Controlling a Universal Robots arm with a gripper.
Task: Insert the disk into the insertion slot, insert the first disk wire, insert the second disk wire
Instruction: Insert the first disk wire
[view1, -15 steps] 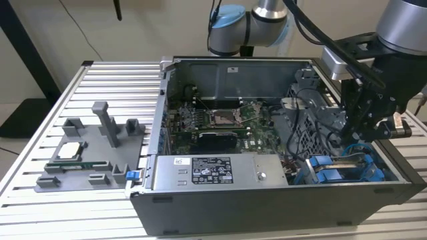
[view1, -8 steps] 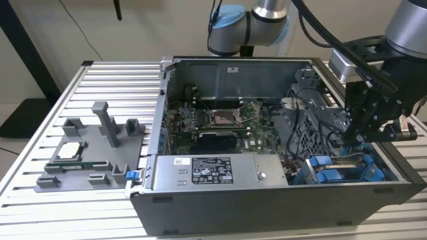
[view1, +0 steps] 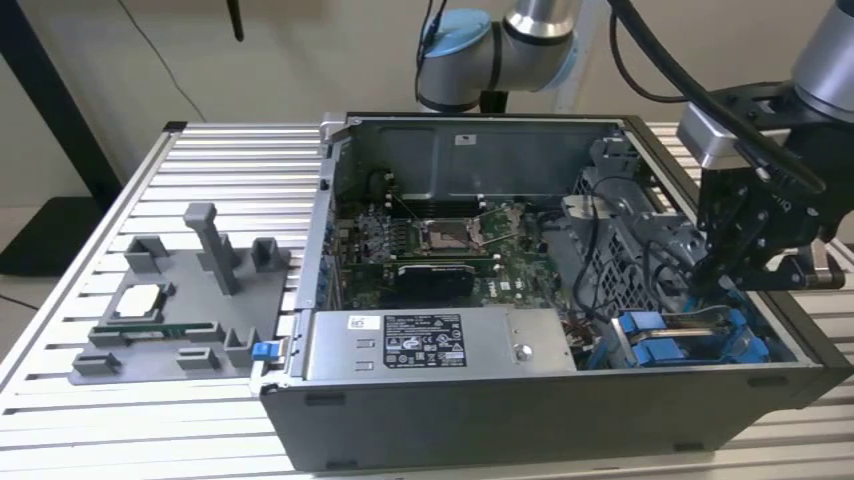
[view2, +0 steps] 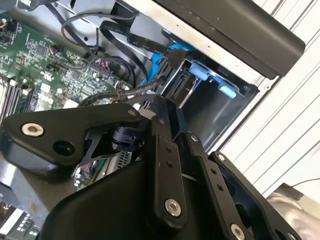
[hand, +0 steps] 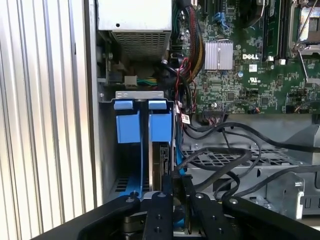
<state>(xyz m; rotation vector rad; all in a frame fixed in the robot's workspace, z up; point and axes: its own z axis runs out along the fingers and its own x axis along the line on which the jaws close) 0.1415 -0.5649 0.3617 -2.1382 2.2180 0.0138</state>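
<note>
The gripper (hand: 176, 176) sits closest in the first wrist view, its jaws drawn close together, with the end of a black wire (hand: 200, 151) apparently pinched between them at the mouth of the insertion slot (hand: 135, 94). Inside that grey bay, beyond two blue tabs (hand: 134, 125), a dark slab seen edge-on is the disk (hand: 164, 160), seated between the rails. The motherboard (hand: 250, 75) lies past the bay. In the second wrist view the gripper (view2: 159, 102) points toward the insertion slot (view2: 215, 107), and the black wire (view2: 115, 96) runs up to its tip. In the exterior view the gripper (view1: 705, 285) reaches down into the open computer case (view1: 534, 420) at the exterior view's right, just above the insertion slot (view1: 681, 345). The labelled power-supply box (view1: 427, 345) lies beside the slot. A grey parts fixture (view1: 200, 305) stands on the slatted table (view1: 80, 420) at the exterior view's left.
</note>
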